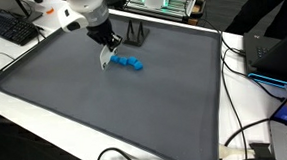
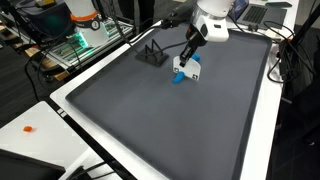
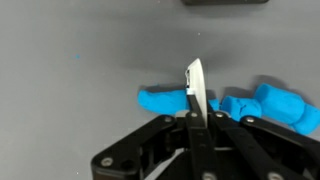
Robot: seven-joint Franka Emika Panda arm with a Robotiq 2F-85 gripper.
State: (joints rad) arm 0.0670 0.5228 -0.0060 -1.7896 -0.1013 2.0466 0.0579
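White flat piece [image 3: 194,80] clamped in tool [image 3: 193,116], blue lump [image 3: 162,100] just behind, black stand [image 1: 136,32] near, gray mat [image 1: 105,112] beneath.

In an exterior view the gripper [image 1: 108,47] hangs low over the grey mat [image 1: 86,119], with a white sliver [image 1: 104,63] pinched at its tip. The blue lump [image 1: 132,64] lies just beside the claw, the black stand [image 1: 136,33] sits close behind it, and the keyboard [image 1: 8,28] is well apart on the opposite side.

the arm [image 1: 85,7] reaches down, its gripper [image 1: 105,60] pointing downward, jaws closed.
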